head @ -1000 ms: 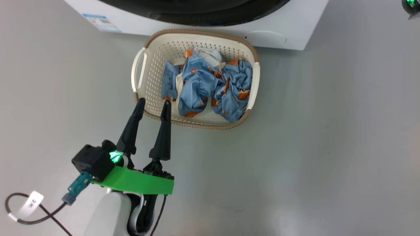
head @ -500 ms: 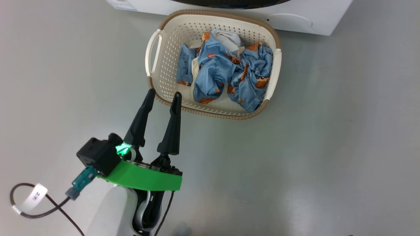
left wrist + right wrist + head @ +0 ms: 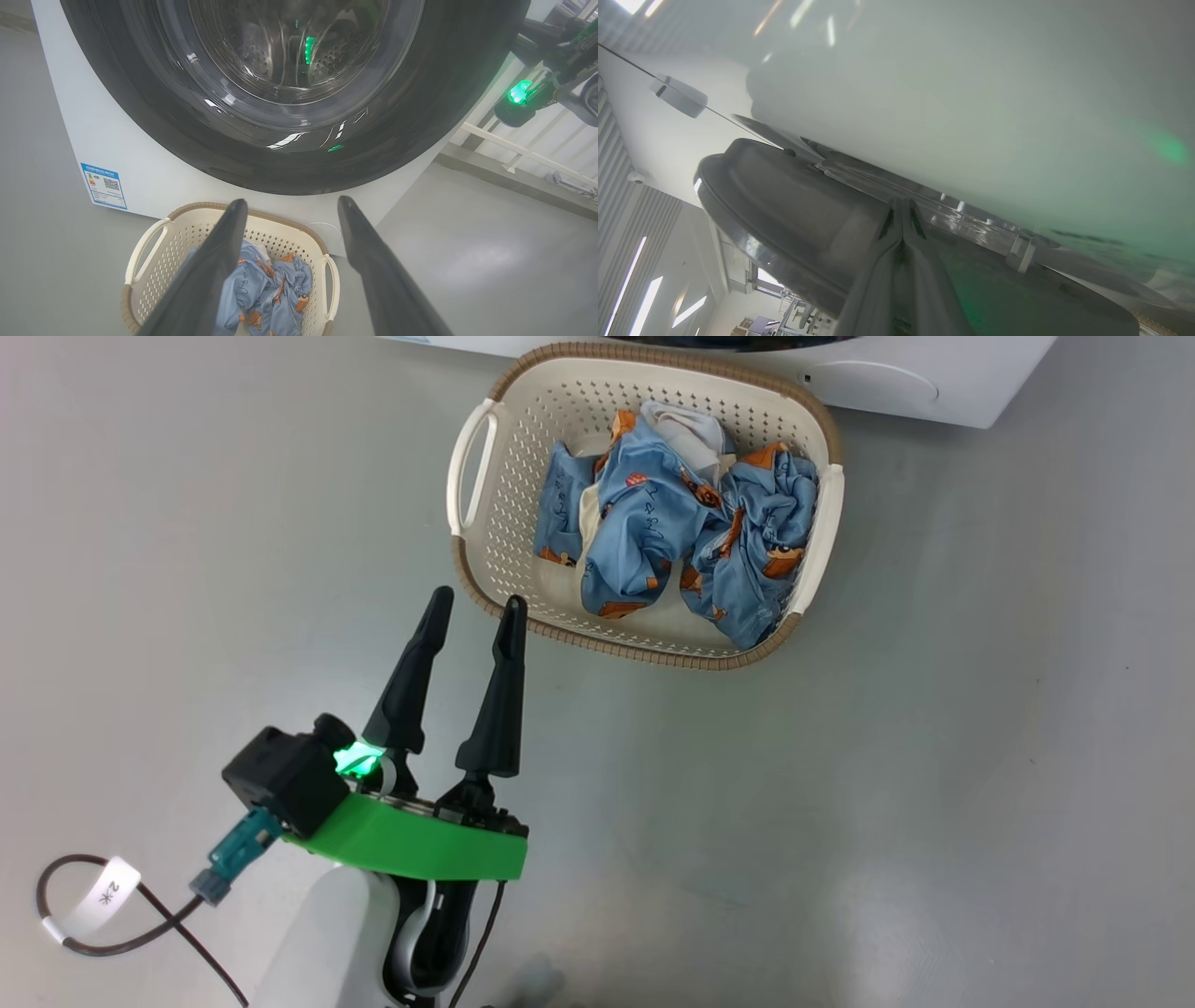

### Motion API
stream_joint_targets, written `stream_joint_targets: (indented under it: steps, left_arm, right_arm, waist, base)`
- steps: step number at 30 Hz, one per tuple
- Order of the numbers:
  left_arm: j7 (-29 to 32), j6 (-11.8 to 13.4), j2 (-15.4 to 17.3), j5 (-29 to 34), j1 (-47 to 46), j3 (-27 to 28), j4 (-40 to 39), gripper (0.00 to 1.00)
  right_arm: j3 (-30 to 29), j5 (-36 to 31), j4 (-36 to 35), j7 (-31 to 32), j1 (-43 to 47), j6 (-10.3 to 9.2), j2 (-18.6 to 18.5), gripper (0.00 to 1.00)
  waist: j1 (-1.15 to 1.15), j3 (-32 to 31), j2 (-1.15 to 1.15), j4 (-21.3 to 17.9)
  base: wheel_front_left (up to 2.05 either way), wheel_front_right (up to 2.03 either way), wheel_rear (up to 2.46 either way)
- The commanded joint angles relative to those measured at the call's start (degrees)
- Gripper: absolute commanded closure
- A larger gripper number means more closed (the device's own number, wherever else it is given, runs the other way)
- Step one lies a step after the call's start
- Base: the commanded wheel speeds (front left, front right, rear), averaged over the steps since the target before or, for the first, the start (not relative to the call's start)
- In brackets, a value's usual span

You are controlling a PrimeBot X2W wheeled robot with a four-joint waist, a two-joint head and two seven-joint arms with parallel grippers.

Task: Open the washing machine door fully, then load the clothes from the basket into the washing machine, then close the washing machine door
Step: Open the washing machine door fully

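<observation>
The cream basket stands on the floor just in front of the white washing machine, with the blue and orange clothes bundled inside it. My left gripper is open and empty, its tips over the basket's near left rim. In the left wrist view the open left gripper points at the glossy black washing machine door, above the basket and the clothes. My right gripper is shut, its tips at the seam between the door's dark rim and the white machine front.
Grey floor spreads to the right of and in front of the basket. A dark cable with a white tag trails from my left wrist. A blue label sits low on the machine's front. My right arm glows green beside the door's right edge.
The head camera has shifted, so the basket and the machine sit further right and higher in the picture. My left gripper stays open by the basket's near left rim.
</observation>
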Motion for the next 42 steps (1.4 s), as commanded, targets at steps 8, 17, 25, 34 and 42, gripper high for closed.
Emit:
stream_joint_targets:
  steps: [8, 17, 25, 34, 42]
  left_arm:
    - [-0.36, 0.21, 1.12, -0.12, -0.08, 1.97, -1.52, 0.00]
    - [-0.36, -0.11, 1.12, 1.59, 1.59, 3.15, -0.72, 0.00]
    - [-0.36, -0.29, 1.11, 3.16, 3.90, 4.39, -0.11, 0.00]
    - [-0.36, -0.46, 1.11, 6.09, 7.17, 5.93, 0.79, 0.00]
    - [-0.36, -0.53, 1.11, 6.98, 8.33, 6.93, 0.80, 0.00]
  right_arm:
    - [2.60, -0.82, -2.84, 0.33, 2.55, 0.33, 1.08, 1.00]
    - [5.29, 0.28, -5.53, 0.02, 8.62, 0.33, 2.31, 1.00]
    - [7.14, 1.54, -7.69, 0.43, 14.82, 0.33, 3.69, 1.00]
    - [8.89, 2.51, -10.04, 0.64, 23.55, 0.33, 5.82, 1.00]
    - [10.03, 2.76, -11.81, 1.52, 27.94, 0.33, 8.07, 1.00]
  waist:
    - [0.00, -1.74, 0.00, -0.18]
    - [0.00, -6.20, 0.00, -1.49]
    - [0.00, -10.50, 0.00, -2.11]
    - [0.00, -15.86, 0.00, -2.11]
    - [0.00, -18.20, 0.00, -1.40]
  base:
    - [0.00, 0.00, 0.00]
    - [0.00, 0.00, 0.00]
    - [0.00, 0.00, 0.00]
    - [0.00, 0.00, 0.00]
    - [0.00, 0.00, 0.00]
